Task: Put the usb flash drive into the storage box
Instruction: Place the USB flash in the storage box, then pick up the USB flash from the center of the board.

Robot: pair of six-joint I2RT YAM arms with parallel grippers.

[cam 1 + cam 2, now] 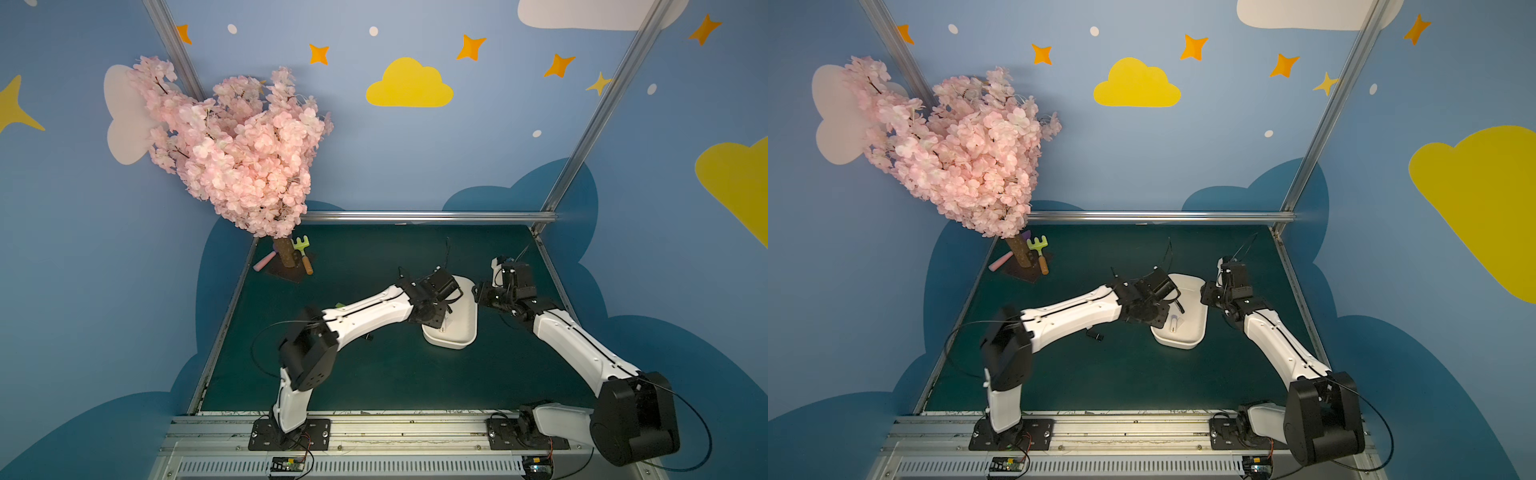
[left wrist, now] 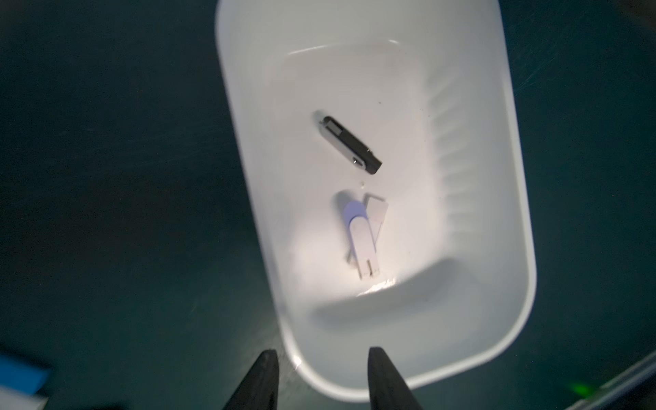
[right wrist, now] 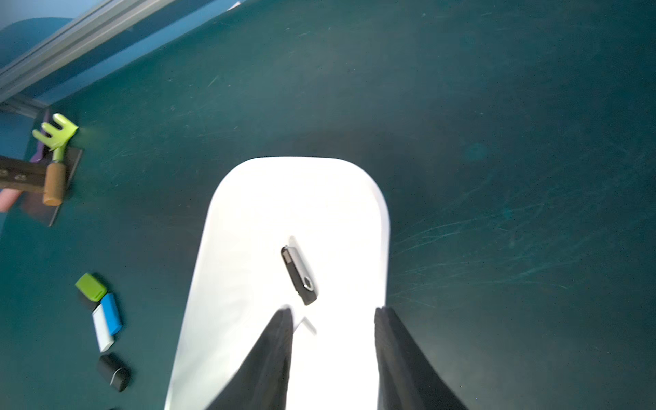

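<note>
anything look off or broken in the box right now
One thing: the white drive in the storage box has a second white piece splayed off at an angle beside its lavender end; swung-open cover or a loose part, I cannot tell. The black drive near it looks whole.

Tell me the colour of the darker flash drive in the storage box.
The flash drive is black with a silver cover, clearest in the left wrist view.

Both arms bent inward, L gripper & R gripper w/ jaws apart, empty.
</note>
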